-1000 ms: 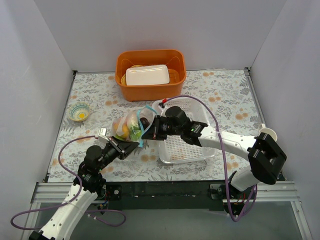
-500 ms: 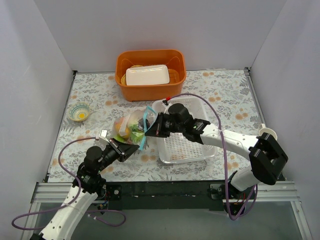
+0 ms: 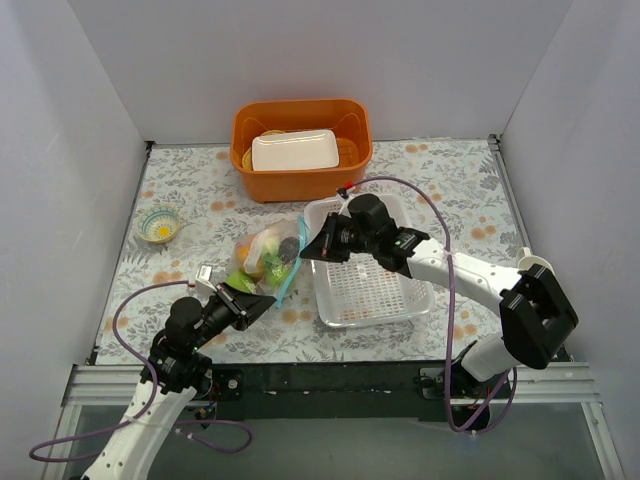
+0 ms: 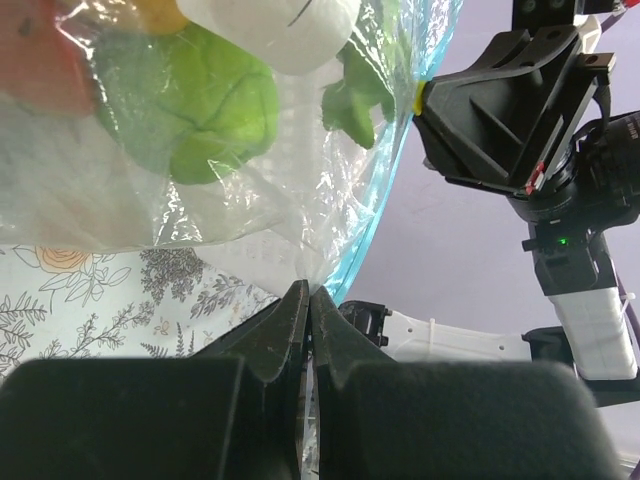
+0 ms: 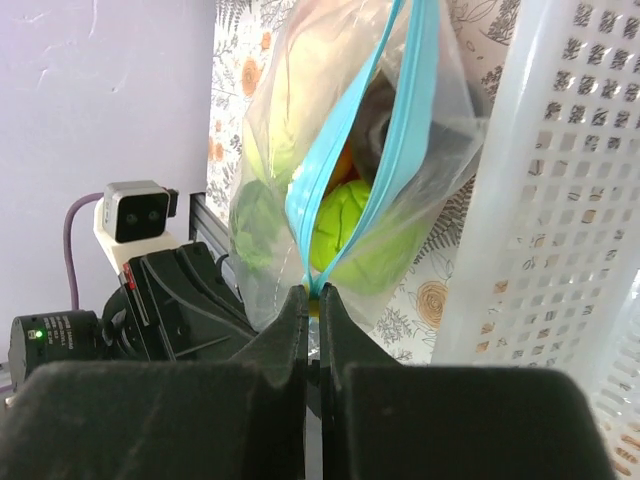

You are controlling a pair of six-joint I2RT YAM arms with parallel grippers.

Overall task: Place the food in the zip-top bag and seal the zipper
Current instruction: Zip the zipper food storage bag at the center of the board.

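— Where is the clear, crinkly plastic zip-top bag [image 3: 262, 255]?
— Between both grippers, just beside the white mesh plastic basket [image 3: 372, 292], with a green toy apple [image 5: 343, 228] inside.
— And the grippers?
— The left gripper [image 4: 308, 293] is pinched tight on the bag's edge. The right gripper [image 5: 312, 292] is clamped on the thin blue-teal zipper strip [image 5: 400, 110].
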